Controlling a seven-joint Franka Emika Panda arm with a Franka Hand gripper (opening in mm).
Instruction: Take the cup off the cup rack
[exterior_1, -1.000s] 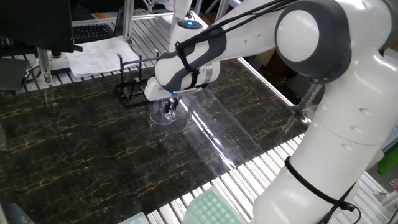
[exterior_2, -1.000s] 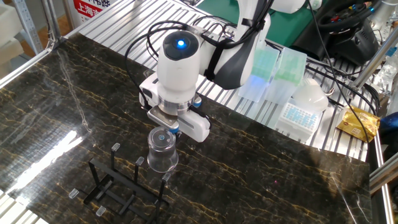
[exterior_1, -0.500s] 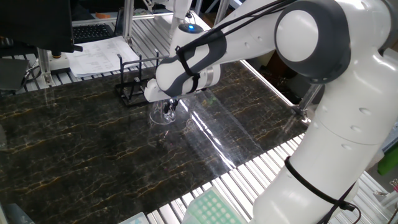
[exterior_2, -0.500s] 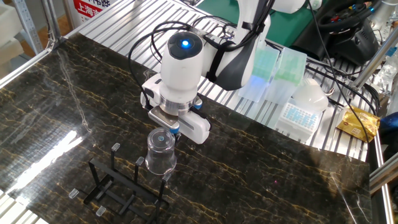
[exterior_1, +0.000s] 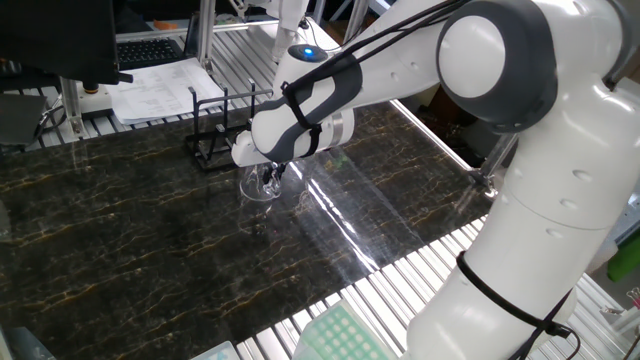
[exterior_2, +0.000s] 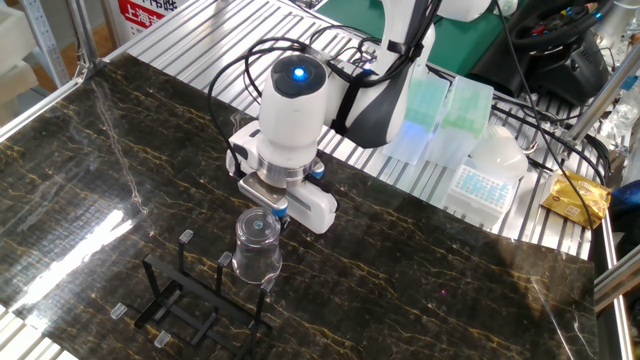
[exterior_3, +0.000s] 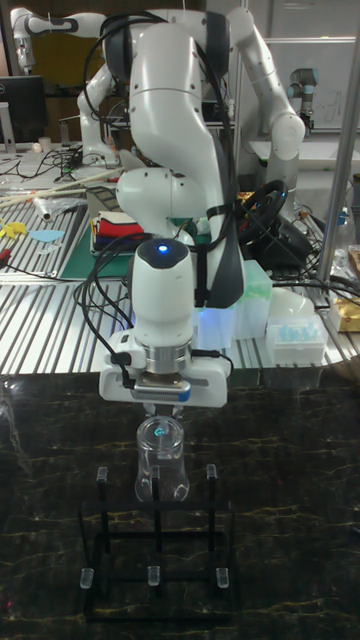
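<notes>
Some writing is legible on the red sign. The gripper (exterior_3: 160, 408) is clamped on the cup (exterior_3: 161, 462), held inverted, apparently just beside the cup rack (exterior_3: 155, 540); only the tall view shows all the pegs.

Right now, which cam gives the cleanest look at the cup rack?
The tall fixed view: the cup rack faces the camera whole, base and upright pegs clear, with the cup behind its middle peg under the hand. The other fixed view shows it from an angle, near the frame's edge. One fixed view shows it partly behind the arm.
</notes>
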